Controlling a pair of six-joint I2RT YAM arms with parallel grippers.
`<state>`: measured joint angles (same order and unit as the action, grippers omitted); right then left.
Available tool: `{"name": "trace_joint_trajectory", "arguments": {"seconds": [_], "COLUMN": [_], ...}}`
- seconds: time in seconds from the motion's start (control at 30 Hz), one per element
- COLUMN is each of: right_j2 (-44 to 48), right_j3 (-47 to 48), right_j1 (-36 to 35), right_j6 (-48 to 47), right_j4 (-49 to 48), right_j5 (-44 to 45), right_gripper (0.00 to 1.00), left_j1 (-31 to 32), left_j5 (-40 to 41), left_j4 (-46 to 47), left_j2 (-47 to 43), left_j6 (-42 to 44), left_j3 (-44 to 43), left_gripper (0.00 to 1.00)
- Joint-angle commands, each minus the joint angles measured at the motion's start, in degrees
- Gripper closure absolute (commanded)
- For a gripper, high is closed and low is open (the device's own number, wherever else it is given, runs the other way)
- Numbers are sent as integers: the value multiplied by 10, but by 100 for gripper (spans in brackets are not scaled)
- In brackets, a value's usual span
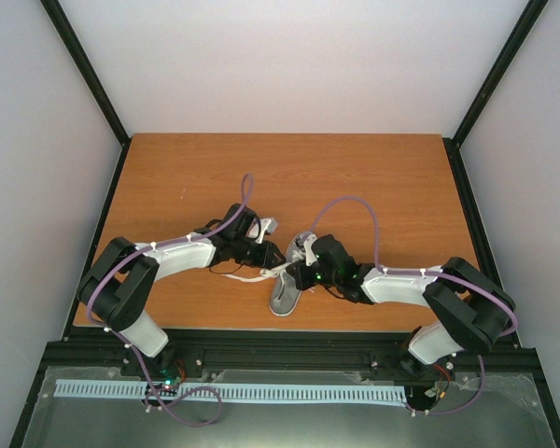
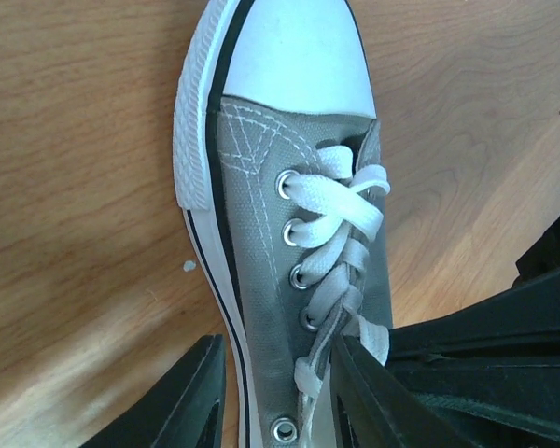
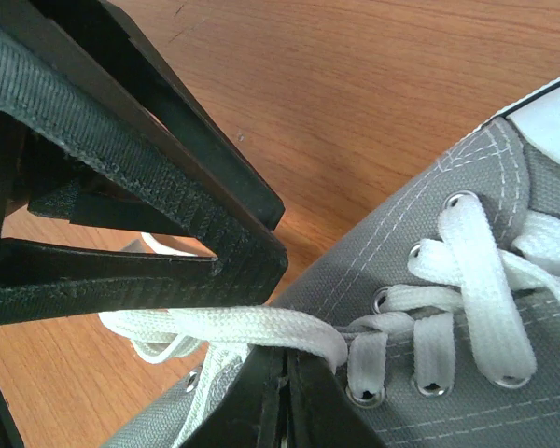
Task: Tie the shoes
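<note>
The surface [image 1: 355, 168] is a wooden board, orange-brown with a clear grain and black rails along its sides. One grey shoe [image 1: 285, 297] with a white toe cap and white sole rim stands sole-down on it, near the front edge, about midway across. A white lace [image 1: 250, 276] runs left from the shoe, low over the wood; whether it touches is unclear. A tiny pale speck [image 2: 189, 266] lies just beside the sole.

shoe [image 1: 287, 293]: on desk [image 1: 373, 168], near front edge
left gripper [image 2: 273, 399]: straddling shoe's left side
right gripper [image 3: 282, 399]: on laces [image 3: 252, 327], over shoe
</note>
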<state>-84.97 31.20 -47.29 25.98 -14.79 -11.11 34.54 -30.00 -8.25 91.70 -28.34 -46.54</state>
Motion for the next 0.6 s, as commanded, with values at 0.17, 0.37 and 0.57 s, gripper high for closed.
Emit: {"name": "trace_joint_trajectory", "arguments": {"seconds": [0.17,0.37,0.57], "right_j2": [-1,-2,-3], "right_j3": [-11,-11,-10], "right_j1": [-3,-3,-3], "right_j6": [-1,-1,-1], "right_j4": [-1,-2,-1], "right_j5": [8,9,8], "right_gripper": [97,97,97], "left_j1": [-4,-4,-4], "left_j5": [-36,-52,-69], "left_j4": [0,4,12], "left_j2": [4,4,4], "left_j6": [-9,-4,-1], "left_j3": [-15,-9,-3], "left_gripper": [67,68,70]}}
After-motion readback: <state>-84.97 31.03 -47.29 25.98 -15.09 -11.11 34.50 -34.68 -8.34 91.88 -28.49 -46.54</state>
